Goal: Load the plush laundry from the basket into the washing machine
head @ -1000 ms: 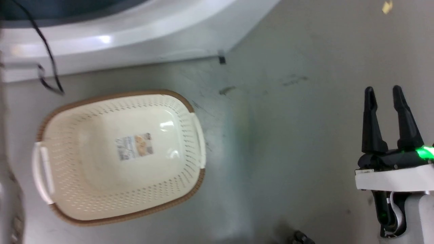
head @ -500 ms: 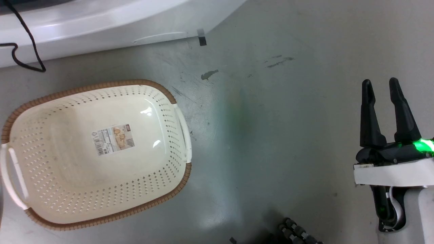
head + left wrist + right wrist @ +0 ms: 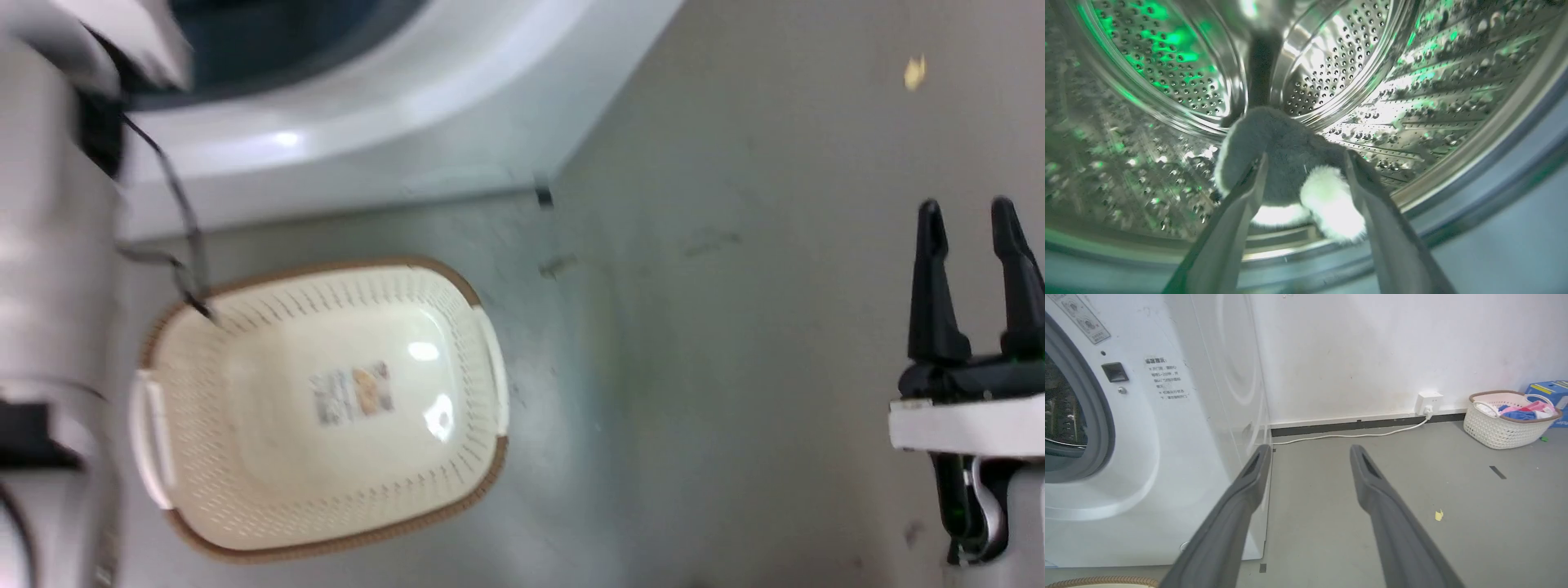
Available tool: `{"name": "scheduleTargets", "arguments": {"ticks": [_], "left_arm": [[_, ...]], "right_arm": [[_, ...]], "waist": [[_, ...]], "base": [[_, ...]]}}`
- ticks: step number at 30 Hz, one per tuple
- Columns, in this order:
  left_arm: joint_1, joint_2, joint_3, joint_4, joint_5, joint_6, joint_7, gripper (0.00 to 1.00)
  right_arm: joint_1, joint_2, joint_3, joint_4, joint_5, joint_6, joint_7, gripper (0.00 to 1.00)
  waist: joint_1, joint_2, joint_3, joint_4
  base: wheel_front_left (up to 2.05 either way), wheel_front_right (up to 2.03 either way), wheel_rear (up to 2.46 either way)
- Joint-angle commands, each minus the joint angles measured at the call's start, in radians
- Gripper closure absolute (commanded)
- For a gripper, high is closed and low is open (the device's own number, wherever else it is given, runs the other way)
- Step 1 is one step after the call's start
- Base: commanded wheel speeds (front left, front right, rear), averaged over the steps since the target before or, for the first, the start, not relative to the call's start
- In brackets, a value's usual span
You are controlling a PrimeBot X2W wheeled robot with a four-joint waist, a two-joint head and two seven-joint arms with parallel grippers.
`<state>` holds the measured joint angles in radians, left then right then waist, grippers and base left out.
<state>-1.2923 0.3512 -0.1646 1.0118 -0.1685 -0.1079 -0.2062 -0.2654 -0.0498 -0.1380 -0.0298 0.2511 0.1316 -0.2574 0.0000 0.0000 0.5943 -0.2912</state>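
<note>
As the head camera swung toward the washing machine, a pale left forearm came into view; the cream perforated basket before the washer stayed empty. Inside its shiny holed steel drum, the left gripper had opened around the fluffy black-and-white plush laundry, no longer pinching it. The right gripper, beside the washer, gaped empty.

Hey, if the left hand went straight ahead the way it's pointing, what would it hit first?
The plush laundry, already between the left hand's fingers. Beyond it comes the steel drum of the washing machine, likely its perforated back wall, though depth there is hard to judge.
</note>
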Motion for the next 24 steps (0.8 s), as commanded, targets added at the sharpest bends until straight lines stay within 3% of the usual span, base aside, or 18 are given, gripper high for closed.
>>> {"name": "scheduleTargets", "arguments": {"ticks": [1,5,13,21,24], "left_arm": [[0.057,-0.023,-0.003,-0.006,-0.015,-0.005,-0.029,0.00],[0.207,-0.062,0.013,-0.084,-0.053,-0.010,-0.054,0.00],[0.636,-0.137,0.091,-0.468,-0.089,0.012,-0.055,0.00],[1.020,-0.219,0.155,-0.727,-0.090,0.064,-0.055,0.00],[1.131,-0.237,0.138,-0.776,-0.062,0.074,-0.055,0.00]], "right_arm": [[0.026,0.000,-0.012,-0.003,-0.021,-0.001,-0.004,0.00],[0.072,0.000,-0.023,-0.006,-0.065,-0.001,-0.004,0.00],[0.166,0.000,-0.028,0.000,-0.121,-0.001,-0.004,0.00],[0.245,0.000,0.007,0.018,-0.132,-0.001,-0.004,0.00],[0.272,0.000,0.021,0.026,-0.134,-0.001,-0.004,0.00]], "waist": [[0.0000,0.0000,-0.127,0.072],[0.0000,0.0000,-0.244,0.121],[0.0000,0.0000,-0.426,0.211],[0.0000,0.0000,-0.533,0.258],[0.0000,0.0000,-0.553,0.266]], "base": [[0.00,0.00,0.00],[0.00,0.00,0.00],[0.00,0.00,0.00],[0.00,0.00,0.00],[0.00,0.00,0.00]]}}
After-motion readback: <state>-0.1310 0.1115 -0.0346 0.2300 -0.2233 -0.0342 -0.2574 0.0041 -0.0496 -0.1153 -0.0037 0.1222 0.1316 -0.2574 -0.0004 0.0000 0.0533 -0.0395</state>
